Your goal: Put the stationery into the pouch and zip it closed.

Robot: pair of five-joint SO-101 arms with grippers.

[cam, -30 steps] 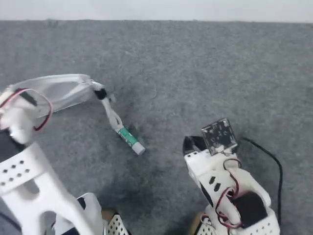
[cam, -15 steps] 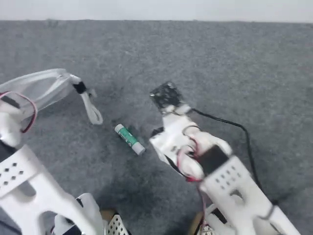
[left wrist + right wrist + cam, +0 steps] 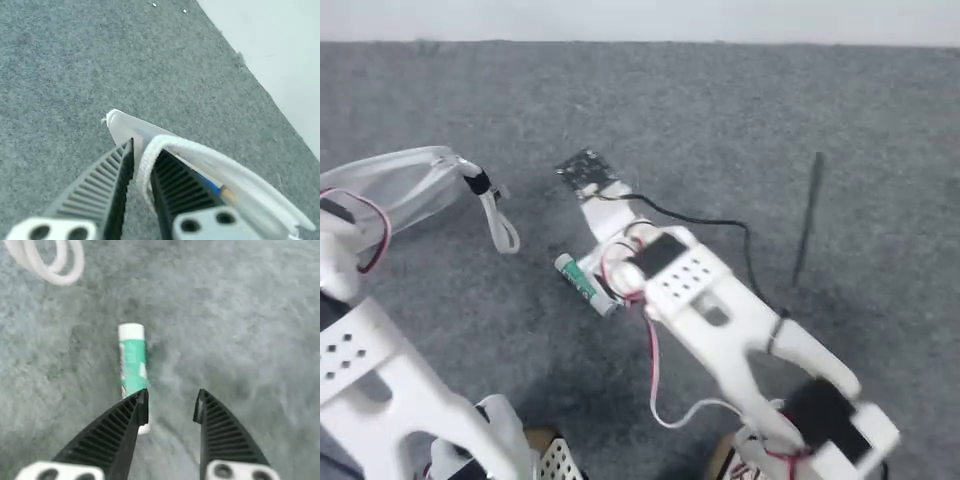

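The left gripper [image 3: 142,150] is clamped on the rim of the clear plastic pouch [image 3: 405,185] by the grey felt worktop's [image 3: 740,110] left edge. The green-and-white glue stick [image 3: 585,284] lies near the middle, with the right gripper [image 3: 171,402] just over it, jaws partly open, one tip at the stick's end

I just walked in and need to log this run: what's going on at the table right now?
Two arms are packing a pouch. The left end effector is shut on the edge of the clear pouch and holds it. The right end effector is open and low over the green and white glue stick, which lies on the grey table. One finger overlaps the stick's end, but the stick is not between the fingers, so it is not yet gripped.
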